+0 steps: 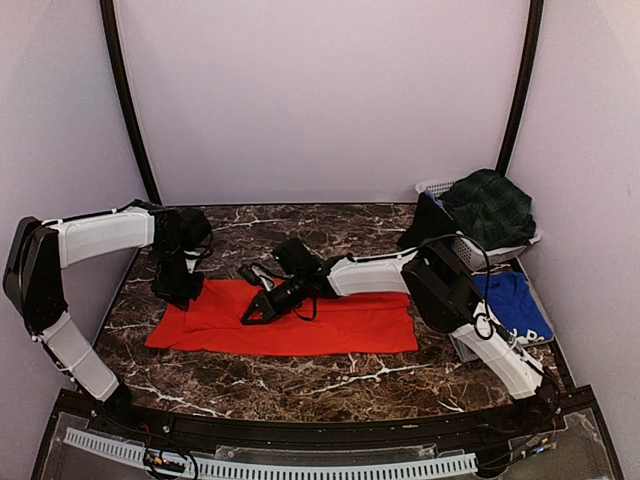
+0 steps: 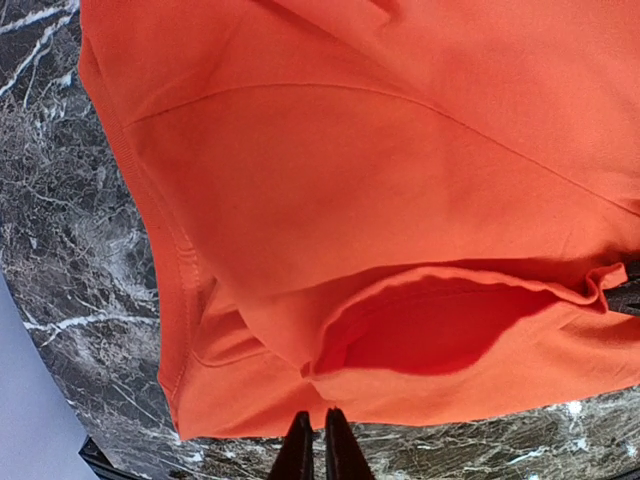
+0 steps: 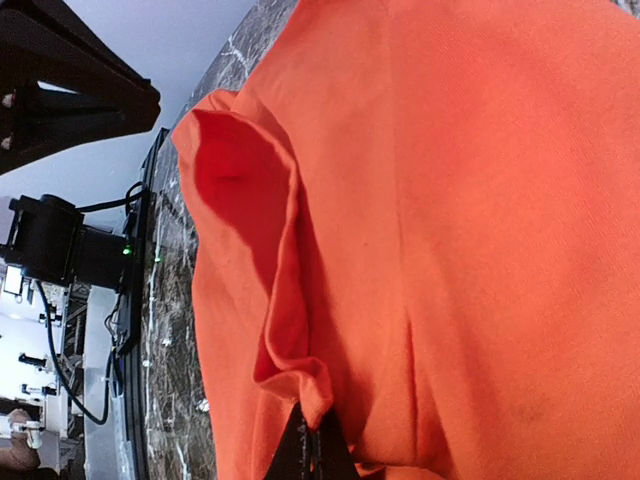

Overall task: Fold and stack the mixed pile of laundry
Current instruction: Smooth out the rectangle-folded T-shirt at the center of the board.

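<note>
The red-orange T-shirt [image 1: 300, 325] lies spread flat across the dark marble table, folded to a long strip. My left gripper [image 1: 178, 290] hangs at its far left corner. In the left wrist view its tips [image 2: 320, 418] stand just off the shirt's [image 2: 380, 180] hem, almost together, with no cloth between them. My right gripper [image 1: 252, 315] is over the shirt's middle. In the right wrist view it [image 3: 315, 425] is shut on a raised fold of the shirt [image 3: 480, 200].
A white slotted basket [image 1: 435, 187] stands at the back right with the green tartan skirt [image 1: 490, 205] heaped on it and a black garment [image 1: 425, 225] hanging over its side. The royal blue T-shirt [image 1: 515, 305] lies at the right edge, behind my right arm.
</note>
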`<state>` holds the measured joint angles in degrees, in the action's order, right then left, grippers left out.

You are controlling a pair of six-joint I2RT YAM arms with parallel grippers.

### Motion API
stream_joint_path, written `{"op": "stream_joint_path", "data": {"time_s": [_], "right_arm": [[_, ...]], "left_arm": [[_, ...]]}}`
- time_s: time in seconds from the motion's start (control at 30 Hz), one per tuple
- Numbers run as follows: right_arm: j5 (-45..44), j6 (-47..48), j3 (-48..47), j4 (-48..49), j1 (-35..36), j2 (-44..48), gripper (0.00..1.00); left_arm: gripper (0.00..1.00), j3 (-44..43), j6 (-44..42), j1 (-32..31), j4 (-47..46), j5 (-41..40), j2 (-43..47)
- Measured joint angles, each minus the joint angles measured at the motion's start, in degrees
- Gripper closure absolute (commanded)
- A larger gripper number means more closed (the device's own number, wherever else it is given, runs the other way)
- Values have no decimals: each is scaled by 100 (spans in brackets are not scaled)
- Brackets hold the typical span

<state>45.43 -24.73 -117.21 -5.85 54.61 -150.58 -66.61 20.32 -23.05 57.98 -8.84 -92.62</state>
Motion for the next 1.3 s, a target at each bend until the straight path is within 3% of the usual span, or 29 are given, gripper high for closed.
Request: {"op": "stream_joint_path", "data": {"time_s": [0.27, 0.57, 0.87, 1.3], "right_arm": [[-44, 227, 723, 31, 22, 522, 77], [-37, 264, 1268, 293, 15, 979, 60], [-15, -35, 2304, 931, -247, 1884, 58], [-151, -264, 2376, 1023, -835, 1980, 58]], "left_arm": [[79, 0, -293, 0, 15, 391, 448], [83, -31, -275, 0, -555, 323, -122], [87, -455, -391, -17, -1019, 286, -1373], [91, -232, -531, -866, -442, 566, -804]]}}
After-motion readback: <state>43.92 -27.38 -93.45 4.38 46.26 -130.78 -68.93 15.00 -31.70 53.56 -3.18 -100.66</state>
